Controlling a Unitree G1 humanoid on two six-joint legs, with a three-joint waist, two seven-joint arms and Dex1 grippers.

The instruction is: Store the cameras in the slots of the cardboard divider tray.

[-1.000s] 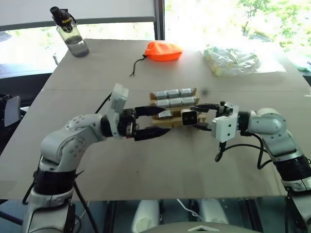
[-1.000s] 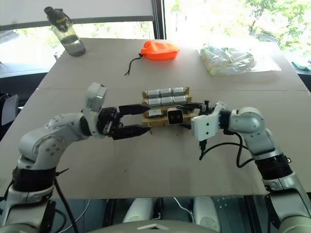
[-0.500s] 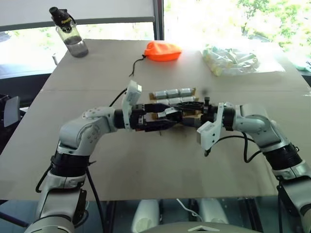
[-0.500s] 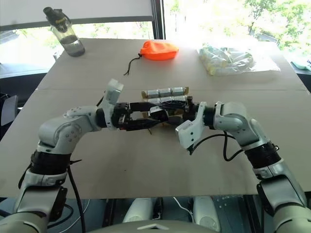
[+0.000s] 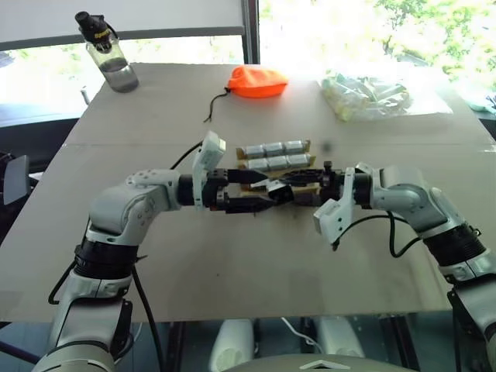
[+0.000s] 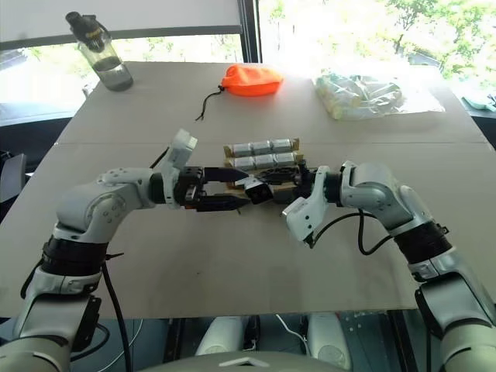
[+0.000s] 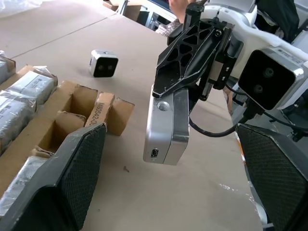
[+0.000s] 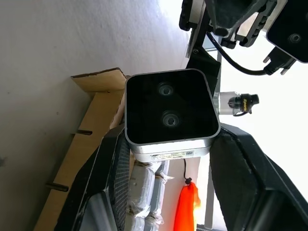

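Black fingers of the left gripper (image 5: 267, 188) stand wide apart at the near edge of the cardboard tray (image 5: 302, 181), either side of a silver camera (image 7: 167, 126) without touching it. That camera is clamped in the right gripper (image 6: 260, 188), which holds it above the table (image 5: 232, 256) beside the tray's empty near slots. Wrapped cameras (image 5: 275, 149) fill the far rows. Another camera (image 7: 103, 63) lies on the table nearby.

A silver camera (image 7: 166, 122) hangs above the table beside the tan cardboard divider tray (image 7: 72, 113), whose near slots stand empty except the leftmost.
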